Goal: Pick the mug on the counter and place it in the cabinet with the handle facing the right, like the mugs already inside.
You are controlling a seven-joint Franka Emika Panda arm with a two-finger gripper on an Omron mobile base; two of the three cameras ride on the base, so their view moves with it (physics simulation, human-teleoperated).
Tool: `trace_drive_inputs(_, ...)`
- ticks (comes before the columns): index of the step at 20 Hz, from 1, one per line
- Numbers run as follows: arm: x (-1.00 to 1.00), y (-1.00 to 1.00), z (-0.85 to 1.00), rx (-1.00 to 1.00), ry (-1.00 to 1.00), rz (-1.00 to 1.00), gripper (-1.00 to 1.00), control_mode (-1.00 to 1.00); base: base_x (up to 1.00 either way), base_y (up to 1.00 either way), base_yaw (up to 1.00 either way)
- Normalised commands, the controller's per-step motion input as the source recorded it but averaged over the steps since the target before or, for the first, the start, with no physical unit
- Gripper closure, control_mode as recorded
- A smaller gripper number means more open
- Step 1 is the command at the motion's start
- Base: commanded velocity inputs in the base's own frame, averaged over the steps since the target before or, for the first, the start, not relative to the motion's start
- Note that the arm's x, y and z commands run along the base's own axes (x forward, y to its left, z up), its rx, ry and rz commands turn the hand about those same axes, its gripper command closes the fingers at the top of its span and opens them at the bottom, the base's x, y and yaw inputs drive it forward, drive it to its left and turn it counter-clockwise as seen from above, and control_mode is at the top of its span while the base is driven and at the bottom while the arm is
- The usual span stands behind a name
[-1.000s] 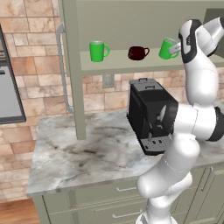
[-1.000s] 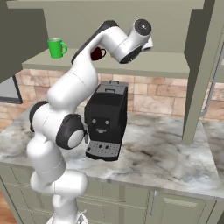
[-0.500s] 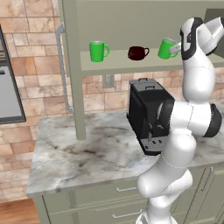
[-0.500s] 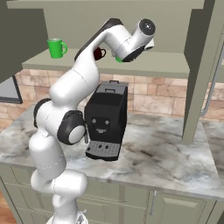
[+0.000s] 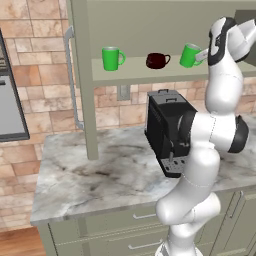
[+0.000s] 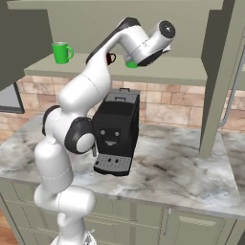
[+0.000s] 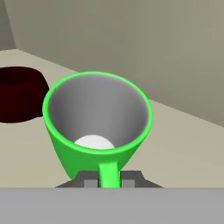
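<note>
Plain green straight-sided ceramic mug (image 5: 189, 55) sits tilted near the middle of the sage-beige wall cabinet's flat shelf (image 5: 135, 75), just right of a squat dark red mug (image 5: 157, 60); a brighter lime-green mug (image 5: 112, 58) stands further left, well apart; white arm's two-finger gripper (image 7: 109, 179) pinches the mug's small green loop handle (image 7: 108, 174), jaws pressed tight on either side of it; in hand view the mug's grey inside and a pale base show, dark red mug (image 7: 19, 94) beside it; black boxy coffee machine (image 5: 167, 131) stands on grey-white marbled stone counter (image 5: 100, 175) below; cabinet's long silver bar handle (image 5: 71, 80) at left edge.
</note>
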Motion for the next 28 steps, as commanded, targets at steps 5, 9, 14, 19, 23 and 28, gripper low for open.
trace_drive_inputs(5,0.20,0.00,-0.20,0.00,0.00,0.09,1.00,-1.00,0.00,0.00,0.00)
trace_drive_inputs(9,0.19,0.00,-0.17,-0.01,0.00,0.09,-1.00,-1.00,0.00,0.00,0.00)
trace_drive_inputs(14,0.03,0.00,-0.19,-0.02,0.00,0.07,-1.00,-1.00,0.00,0.00,0.00)
trace_drive_inputs(19,-0.06,0.00,-0.19,-0.04,-0.02,0.03,-1.00,-1.00,0.00,0.00,0.00)
trace_drive_inputs(23,-0.43,0.06,-0.18,-0.05,-0.09,0.02,-1.00,-1.00,0.00,0.00,0.00)
trace_drive_inputs(28,-0.77,0.26,-0.22,-0.06,-0.14,0.00,-1.00,-1.00,0.00,0.00,0.00)
